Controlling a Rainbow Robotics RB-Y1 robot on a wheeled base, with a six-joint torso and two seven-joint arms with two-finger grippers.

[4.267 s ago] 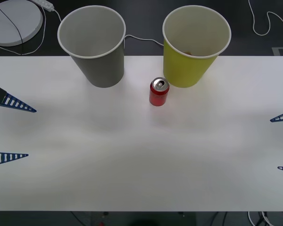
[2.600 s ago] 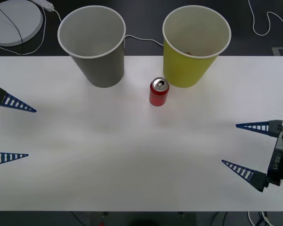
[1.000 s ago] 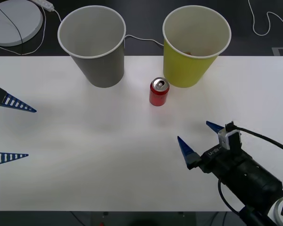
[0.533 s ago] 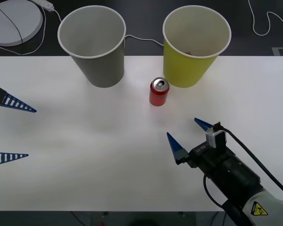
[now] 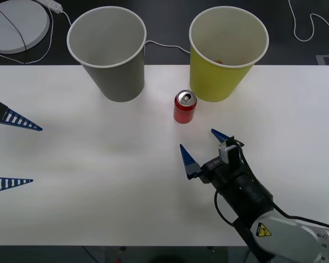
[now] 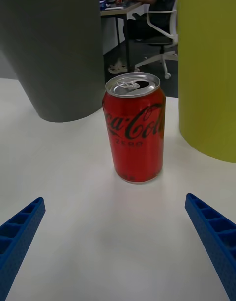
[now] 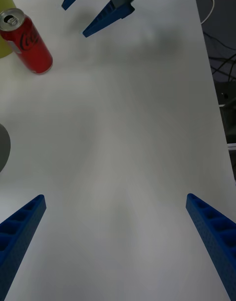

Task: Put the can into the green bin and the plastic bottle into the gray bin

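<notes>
The can [image 5: 185, 107] stands upright near the middle of the front view, a short red cylinder with a glossy printed side and a silver top whose pull tab lies flat. It rests on the smooth white counter [image 5: 98, 181], just beside the foot of the green bin [image 5: 228, 52] and a little apart from the gray bin [image 5: 107, 52]. Both bins are tall tapered cups with matte walls, white rolled rims and pale insides; they stand in the upper part of the frame, gray to the left, green to the right.

The right tool [image 5: 204, 149] is released, its two blue ribbed wedge fingers spread wide, and sits just below the can in the frame, pointing at it without touching. Its black arm runs down to the lower right corner.

The left tool [image 5: 11, 153] rests at the left edge of the frame, also spread wide, well apart from everything.

The right wrist view gives the can's lettering and open mouth close up, with the bin walls as curved gray and yellow-green masses on either side. The left wrist view takes in the can and the right tool's fingers from across the counter.
</notes>
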